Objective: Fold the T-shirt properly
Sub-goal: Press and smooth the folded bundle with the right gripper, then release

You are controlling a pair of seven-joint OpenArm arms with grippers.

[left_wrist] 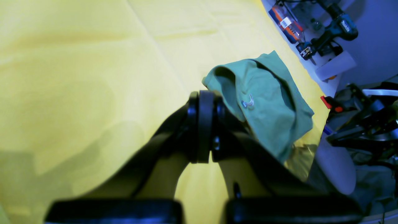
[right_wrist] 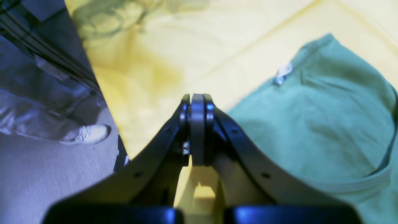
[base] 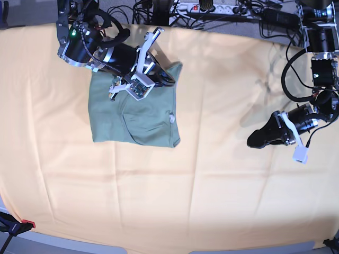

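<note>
The T-shirt (base: 135, 114) lies as a compact folded rectangle on the orange-yellow cloth (base: 212, 174) covering the desk, toward the far left of the base view. The right end effector (base: 168, 78) sits over the T-shirt's far edge with its jaws pressed together; no fabric is visibly pinched between them. The left end effector (base: 256, 140) hovers well apart over bare cloth, jaws likewise pressed together and empty. The fold appears nearly complete. To finish well, judge whether edges align; lift the right arm clear vertically so the fingers do not drag or reopen the top layer, and avoid snagging the small white tag (base: 171, 118).
</note>
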